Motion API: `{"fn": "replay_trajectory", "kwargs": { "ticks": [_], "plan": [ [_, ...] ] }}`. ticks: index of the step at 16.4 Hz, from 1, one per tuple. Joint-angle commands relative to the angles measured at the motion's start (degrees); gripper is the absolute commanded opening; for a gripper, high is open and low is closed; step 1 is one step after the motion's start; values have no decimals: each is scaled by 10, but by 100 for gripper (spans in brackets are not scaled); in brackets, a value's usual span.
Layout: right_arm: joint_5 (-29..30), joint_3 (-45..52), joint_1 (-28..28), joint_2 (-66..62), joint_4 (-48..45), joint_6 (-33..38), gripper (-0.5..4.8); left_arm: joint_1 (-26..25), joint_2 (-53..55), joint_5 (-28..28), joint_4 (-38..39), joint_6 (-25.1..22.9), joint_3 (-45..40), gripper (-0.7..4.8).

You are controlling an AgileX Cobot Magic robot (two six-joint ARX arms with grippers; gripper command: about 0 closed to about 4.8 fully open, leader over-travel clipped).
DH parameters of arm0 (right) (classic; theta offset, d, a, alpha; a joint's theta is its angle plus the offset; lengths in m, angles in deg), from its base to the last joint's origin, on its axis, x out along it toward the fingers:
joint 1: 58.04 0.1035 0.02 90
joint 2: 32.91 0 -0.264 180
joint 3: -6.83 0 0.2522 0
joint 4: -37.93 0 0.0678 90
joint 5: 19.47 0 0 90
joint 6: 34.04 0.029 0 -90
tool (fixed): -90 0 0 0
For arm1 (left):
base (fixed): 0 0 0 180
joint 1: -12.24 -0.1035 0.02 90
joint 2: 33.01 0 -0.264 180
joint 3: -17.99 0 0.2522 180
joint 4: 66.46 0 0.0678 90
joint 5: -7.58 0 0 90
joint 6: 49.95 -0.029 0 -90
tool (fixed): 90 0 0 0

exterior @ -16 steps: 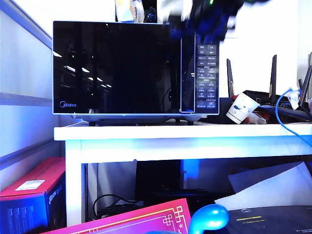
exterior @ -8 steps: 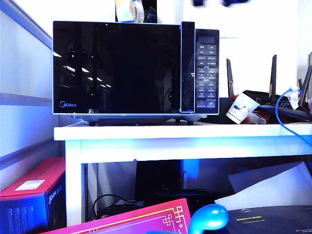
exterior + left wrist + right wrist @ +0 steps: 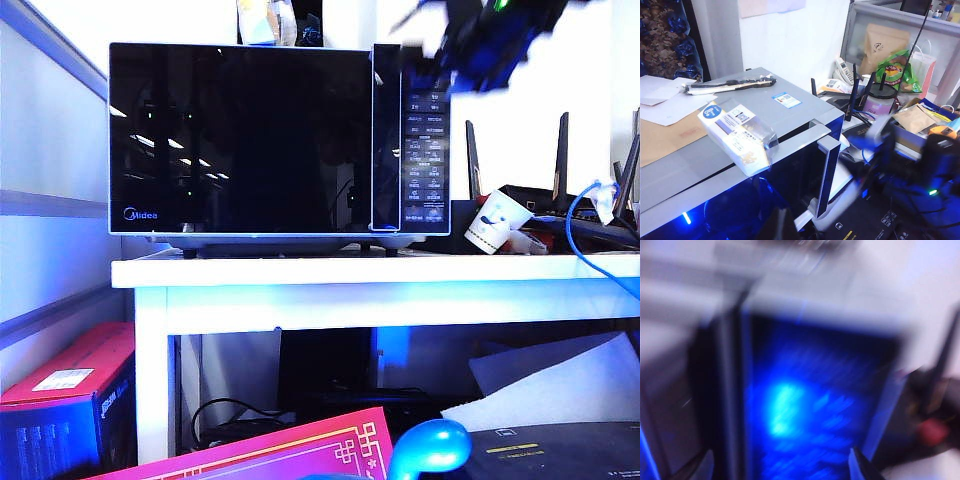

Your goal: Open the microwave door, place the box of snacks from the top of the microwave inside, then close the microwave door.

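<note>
glossy black glass microwave door [image 3: 240, 140], clear plastic box of snacks [image 3: 737, 135]

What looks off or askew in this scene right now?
A paper cup lies tipped on its side beside the microwave, no spill visible. The box of snacks overhangs the microwave's top front edge. Right gripper is motion-blurred above the button panel.

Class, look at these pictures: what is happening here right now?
The microwave door is shut and the box of snacks lies on top of the microwave. The right gripper, open and empty, is blurred by the microwave's upper right corner, near the button panel. The left gripper is shut, out of sight.
</note>
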Motion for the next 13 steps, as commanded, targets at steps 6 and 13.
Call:
{"fn": "replay_trajectory", "kwargs": {
  "ticks": [6, 13],
  "plan": [
    [109, -3, -2, -7, -16, 27, 355, 0, -1, -1, 0, -12, 2, -6],
    [193, -2, -10, 46, 35, 24, 354, 0, -1, -1, 2, -11, 2, -6]
  ]
}}
